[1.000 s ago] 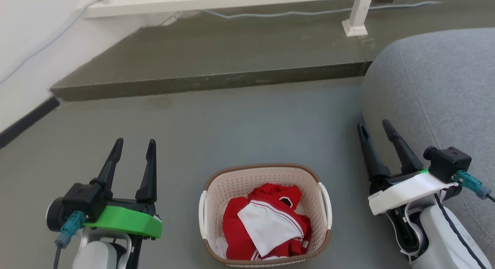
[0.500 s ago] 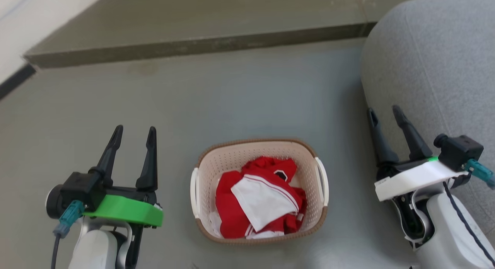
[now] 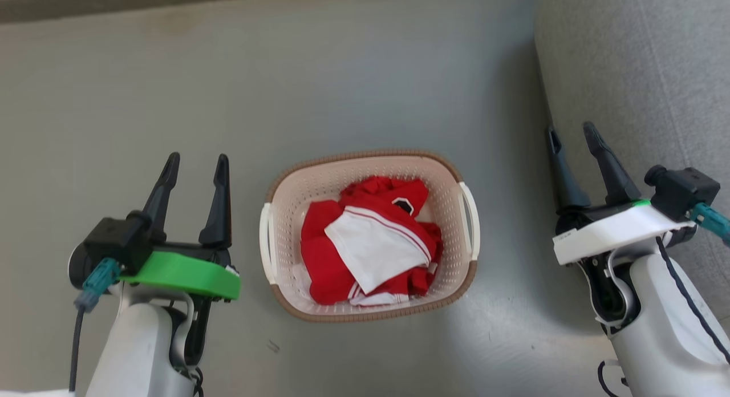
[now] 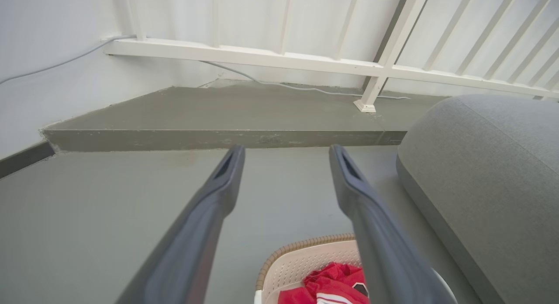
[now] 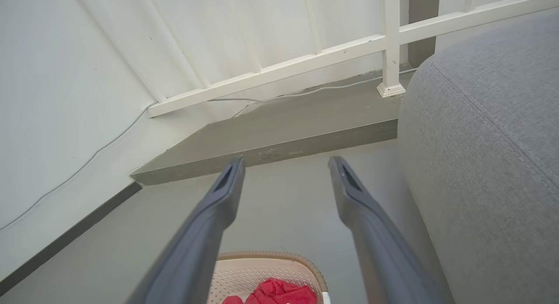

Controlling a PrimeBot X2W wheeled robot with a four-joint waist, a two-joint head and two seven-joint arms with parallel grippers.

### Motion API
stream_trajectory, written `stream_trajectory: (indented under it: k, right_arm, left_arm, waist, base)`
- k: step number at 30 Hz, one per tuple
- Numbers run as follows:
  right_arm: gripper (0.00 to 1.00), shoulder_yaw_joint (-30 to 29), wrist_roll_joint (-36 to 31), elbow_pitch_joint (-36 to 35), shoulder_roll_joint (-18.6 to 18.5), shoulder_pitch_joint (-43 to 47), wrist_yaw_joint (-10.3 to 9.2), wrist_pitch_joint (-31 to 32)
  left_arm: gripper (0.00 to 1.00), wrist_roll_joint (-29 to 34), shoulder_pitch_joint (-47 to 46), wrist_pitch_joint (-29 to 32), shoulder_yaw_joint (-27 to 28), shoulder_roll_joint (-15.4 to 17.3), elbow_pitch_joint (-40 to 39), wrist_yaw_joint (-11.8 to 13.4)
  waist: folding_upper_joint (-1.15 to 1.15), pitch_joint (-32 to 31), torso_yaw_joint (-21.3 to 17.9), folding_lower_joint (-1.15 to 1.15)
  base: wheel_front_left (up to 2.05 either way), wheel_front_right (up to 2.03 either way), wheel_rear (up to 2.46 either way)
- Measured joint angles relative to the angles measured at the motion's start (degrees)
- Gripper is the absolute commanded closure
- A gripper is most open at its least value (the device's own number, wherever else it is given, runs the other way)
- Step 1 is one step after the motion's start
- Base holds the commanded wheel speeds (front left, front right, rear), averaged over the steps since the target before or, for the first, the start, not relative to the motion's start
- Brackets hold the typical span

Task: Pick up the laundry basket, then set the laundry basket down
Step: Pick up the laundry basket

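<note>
— What is lying under it all?
— A grey floor [image 3: 171, 72] is stretching across the head view. A grey sofa [image 3: 644, 55] is bulging in on the robot's right. In the wrist views a low step [image 4: 218, 116] is running along the far side, under a white railing [image 4: 244, 55].
— And where is the basket sitting?
— The basket [image 3: 365, 315] is resting on the floor between the two arms, apart from both, with its brown rim facing up. Red and white clothes [image 3: 365, 243] are lying crumpled inside it.
— What are the grippers doing?
— The left gripper [image 3: 197, 157] is hovering beside the basket's left side, its fingers spread apart and holding nothing. The right gripper [image 3: 569, 127] is hanging on the other side, close by the sofa's edge, its fingers likewise parted and empty.
— And the smaller bits?
— The white handles [image 3: 472, 214] are standing on the basket's left and right sides, clear of both grippers. A thin cable [image 4: 323, 91] is trailing over the step.
</note>
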Motion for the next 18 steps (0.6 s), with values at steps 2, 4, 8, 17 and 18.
stream_trajectory:
  k: [2, 4, 8, 17, 18]
  right_arm:
    - [0.0, 0.1, 0.2, 0.7, 0.0, -0.8, 0.0, 0.0]
    - [0.0, 0.9, 0.5, 1.6, -0.2, -1.7, 0.0, 0.0]
    - [0.0, 2.0, 0.8, 4.2, -0.6, -3.1, 0.0, 0.0]
    - [0.0, 6.0, 1.2, 12.4, -1.0, -7.1, 0.0, 0.0]
    - [0.0, 6.2, 1.3, 13.4, -1.0, -7.5, 0.0, 0.0]
  left_arm:
    - [0.0, -0.3, -1.2, 0.0, -0.5, 0.0, 1.6, 0.0]
    - [0.0, -0.3, -2.2, 0.0, -1.1, -0.1, 3.3, 0.0]
    - [0.0, -0.3, -4.4, 0.0, -1.9, -0.1, 6.7, 0.0]
    - [0.0, 0.0, -9.1, 0.0, -2.6, -0.2, 16.9, 0.0]
    - [0.0, -0.6, -9.6, 0.0, -2.9, -0.3, 18.2, 0.0]
  waist:
    - [0.0, 1.5, -0.2, 0.0]
    - [0.0, 3.0, -0.3, 0.0]
    - [0.0, 5.9, -0.4, 0.0]
    - [0.0, 11.9, -0.5, 0.0]
    - [0.0, 12.5, -0.5, 0.0]
  base:
    - [0.0, 0.0, 0.0]
    - [0.0, 0.0, 0.0]
    - [0.0, 0.0, 0.0]
    - [0.0, 0.0, 0.0]
    - [0.0, 0.0, 0.0]
